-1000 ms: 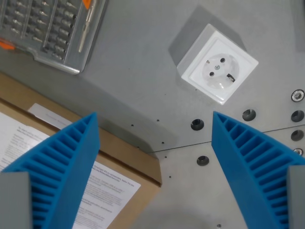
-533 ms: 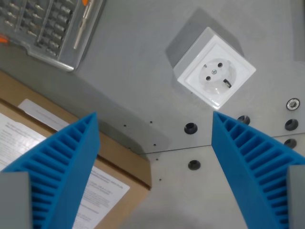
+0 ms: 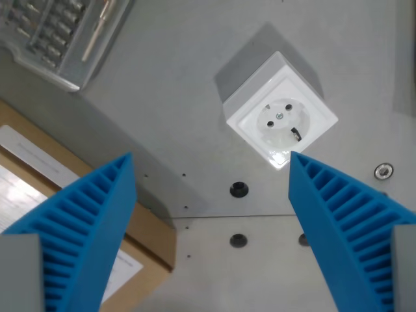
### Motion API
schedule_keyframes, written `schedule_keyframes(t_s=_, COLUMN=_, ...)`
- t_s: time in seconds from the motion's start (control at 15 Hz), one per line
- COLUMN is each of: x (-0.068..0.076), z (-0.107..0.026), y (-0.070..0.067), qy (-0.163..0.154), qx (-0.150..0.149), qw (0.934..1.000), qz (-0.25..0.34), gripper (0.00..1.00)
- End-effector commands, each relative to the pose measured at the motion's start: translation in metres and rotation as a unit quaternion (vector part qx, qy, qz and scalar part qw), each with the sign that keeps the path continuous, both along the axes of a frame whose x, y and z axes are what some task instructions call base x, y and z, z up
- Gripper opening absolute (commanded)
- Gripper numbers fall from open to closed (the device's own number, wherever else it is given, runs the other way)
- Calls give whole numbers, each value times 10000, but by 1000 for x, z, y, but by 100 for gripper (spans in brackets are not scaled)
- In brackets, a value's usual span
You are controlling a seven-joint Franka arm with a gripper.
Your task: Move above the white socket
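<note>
The white socket (image 3: 279, 119) is a square box with a round two-pin face, turned diagonally on the grey metal table (image 3: 175, 97). It lies right of centre in the wrist view, its lower corner just left of and slightly below the tip of my right blue ribbed finger (image 3: 338, 221). My gripper (image 3: 211, 159) is open, with nothing between its fingers. The left finger (image 3: 84, 227) hangs over the cardboard box. The socket sits above and to the right of the midpoint between my fingertips.
A clear plastic screwdriver-bit case (image 3: 52, 32) lies at the top left. A brown cardboard box (image 3: 140, 231) with a white printed label occupies the lower left. Several bolt holes (image 3: 239, 190) and a seam mark the table below the socket.
The whole scene has shifted down and to the left, so the camera has moved toward the socket. The socket now sits lower and nearer the centre, close to my right fingertip.
</note>
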State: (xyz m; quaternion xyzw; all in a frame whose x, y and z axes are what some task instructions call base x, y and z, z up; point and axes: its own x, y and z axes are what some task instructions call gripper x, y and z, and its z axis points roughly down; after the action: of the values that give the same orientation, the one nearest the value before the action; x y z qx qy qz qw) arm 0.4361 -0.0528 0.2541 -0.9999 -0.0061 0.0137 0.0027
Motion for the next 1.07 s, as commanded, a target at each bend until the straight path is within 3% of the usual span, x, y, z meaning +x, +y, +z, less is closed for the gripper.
schedule_keyframes(t_s=0.07, x=-9, z=-9, y=-8, qy=-632, qx=61, qw=9905, qz=1221, gripper=100)
schedule_keyframes(t_s=0.53, x=-10, z=-27, y=-21, qy=-645, qx=89, qw=9768, qz=2042, gripper=100)
schedule_keyframes(t_s=1.07, x=-11, z=-50, y=-37, qy=-739, qx=184, qw=9565, qz=2816, gripper=100)
